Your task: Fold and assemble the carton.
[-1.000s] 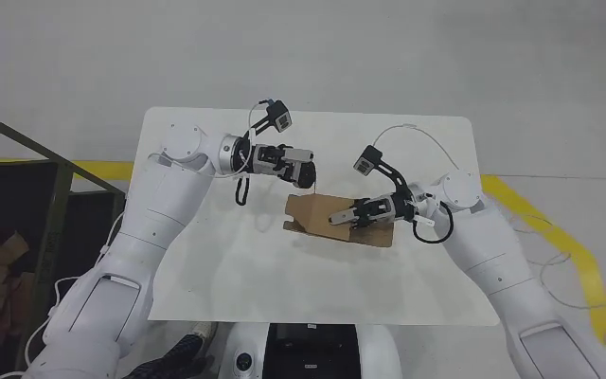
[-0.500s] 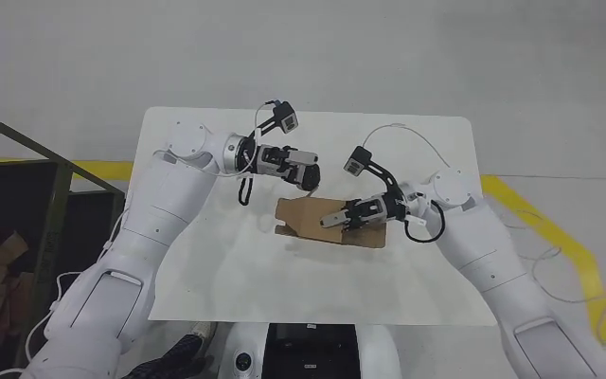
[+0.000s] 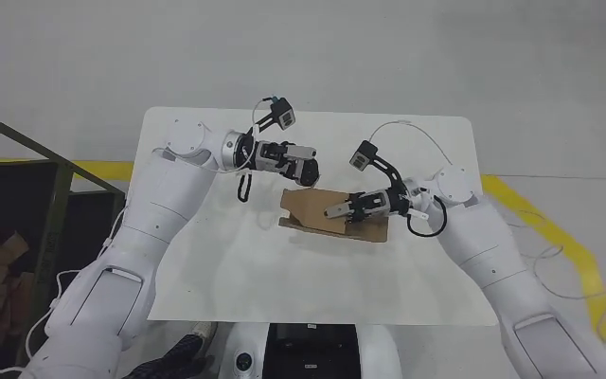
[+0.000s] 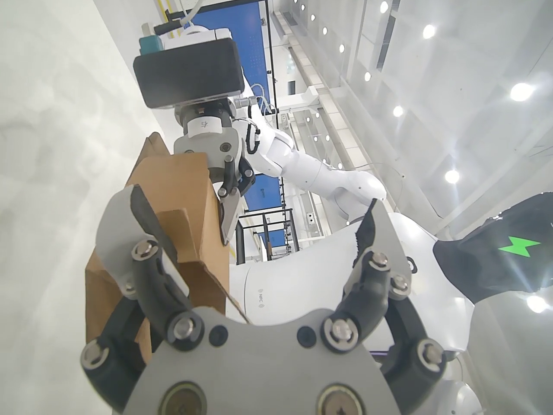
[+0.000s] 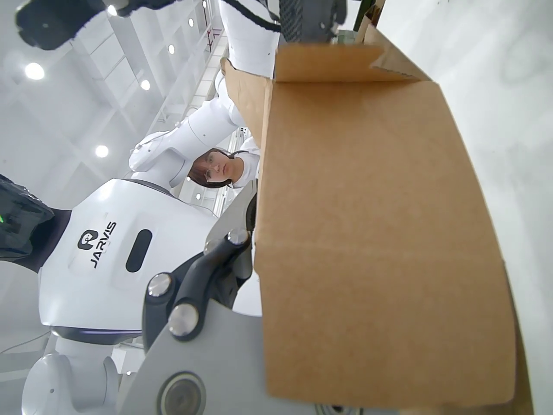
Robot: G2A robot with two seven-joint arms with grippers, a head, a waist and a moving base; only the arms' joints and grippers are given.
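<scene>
A brown carton (image 3: 331, 216), partly opened, is held just above the middle of the white table (image 3: 208, 275). My right gripper (image 3: 339, 212) is shut on its upper panel; one finger (image 5: 243, 209) presses the outside of the wall (image 5: 380, 226) and the other is hidden behind the cardboard. My left gripper (image 3: 310, 173) hovers at the carton's far left corner, open. In the left wrist view its fingers (image 4: 129, 211) stand wide apart beside the carton's end (image 4: 181, 200), with nothing clamped between them. The right gripper (image 4: 227, 213) shows there on the carton's side.
The table's front half and both sides lie bare around the carton. A dark rack (image 3: 38, 199) with cardboard scraps stands on the floor off the table's left edge. White cables loop over the right arm (image 3: 417, 142).
The right gripper swung the carton a little left and toward the front, then shifted it slightly back, still near the left gripper. The left gripper barely shifted and stays open.
</scene>
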